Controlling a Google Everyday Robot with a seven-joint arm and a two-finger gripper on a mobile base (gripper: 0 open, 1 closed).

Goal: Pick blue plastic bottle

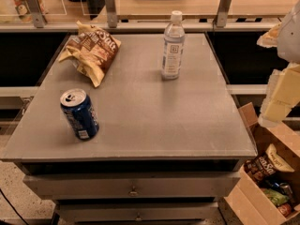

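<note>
Quick rundown of what you've got on the counter. The blue plastic bottle stands upright close to the far edge, a bit right of the middle. It has a white cap on top, a pale label with a small square logo facing you, and nothing is touching it.

Over in the far left corner there's a crumpled chip bag, brown and yellow, lying flat and well apart from the bottle. A dark blue soda can stands toward the near left corner with its top visible; it's a good way from both the bag and the bottle.

Your hand is off to the side, out past the right edge of the counter. It hangs over a cardboard box that sits on the floor by the near right corner with snack packs inside. You're seeing it as a pale, blocky shape at the frame's right side, and honestly I can't tell whether it's open or closed. It isn't holding anything that I can make out, and it's well apart from the bottle.

Under the counter's front edge you can see two drawers with small pulls.
</note>
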